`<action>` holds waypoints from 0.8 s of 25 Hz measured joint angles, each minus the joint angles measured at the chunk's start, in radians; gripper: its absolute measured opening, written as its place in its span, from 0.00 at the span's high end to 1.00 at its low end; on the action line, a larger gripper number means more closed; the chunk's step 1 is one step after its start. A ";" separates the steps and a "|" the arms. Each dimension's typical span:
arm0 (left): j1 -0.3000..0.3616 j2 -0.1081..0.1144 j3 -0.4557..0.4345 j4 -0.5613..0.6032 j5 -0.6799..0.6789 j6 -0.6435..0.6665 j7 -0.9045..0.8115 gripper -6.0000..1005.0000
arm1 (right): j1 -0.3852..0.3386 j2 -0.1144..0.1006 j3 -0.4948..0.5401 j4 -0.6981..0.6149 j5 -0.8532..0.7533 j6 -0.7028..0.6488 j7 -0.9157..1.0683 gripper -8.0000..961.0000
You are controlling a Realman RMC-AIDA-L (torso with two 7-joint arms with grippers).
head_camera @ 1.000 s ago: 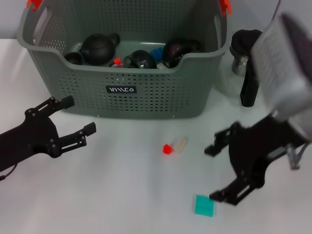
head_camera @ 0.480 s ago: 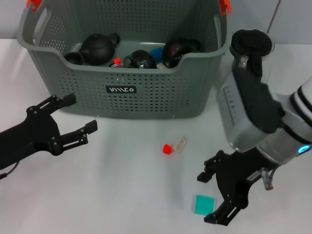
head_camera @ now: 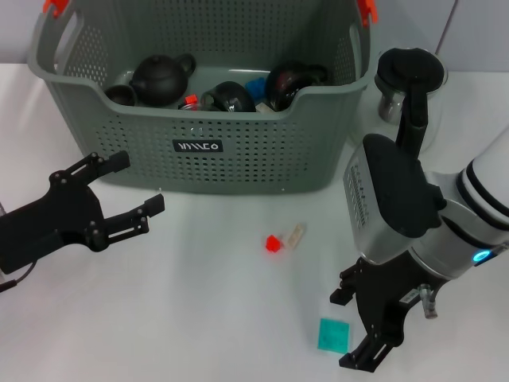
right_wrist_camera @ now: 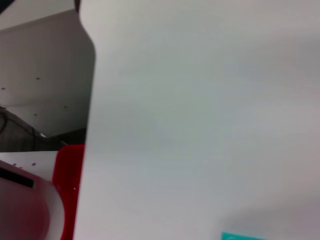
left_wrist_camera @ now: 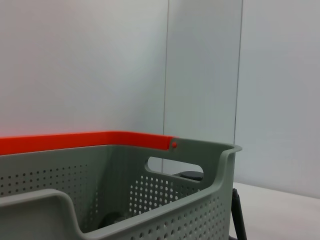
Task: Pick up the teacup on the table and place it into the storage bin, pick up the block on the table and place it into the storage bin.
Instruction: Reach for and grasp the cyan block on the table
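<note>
Your right pincer [head_camera: 355, 330] points down near the counter's [head_camera: 199, 302] front edge, fingers spread wide — the teal block [head_camera: 333, 335] lies flat between them, untouched. Your left pincer [head_camera: 127, 189] hovers released near the left edge, level, before the storage bin [head_camera: 199, 147] at the back — dark teaware sits inside.

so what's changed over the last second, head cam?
The right claw swung down and in toward the robot, open, and now brackets the teal block without gripping it. The left claw crept slightly toward the storage bin, open and empty. The block, the small red piece, the jug and the bin's contents stayed put.
</note>
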 joint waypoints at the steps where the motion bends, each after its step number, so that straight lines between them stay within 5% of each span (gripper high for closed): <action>1: 0.000 0.000 0.000 0.000 0.000 0.000 0.000 0.12 | 0.000 0.000 -0.003 0.007 -0.003 0.007 0.001 0.02; 20: 0.004 0.000 0.000 0.001 -0.005 0.009 -0.014 0.12 | 0.001 0.002 -0.049 0.063 -0.020 0.084 0.013 0.02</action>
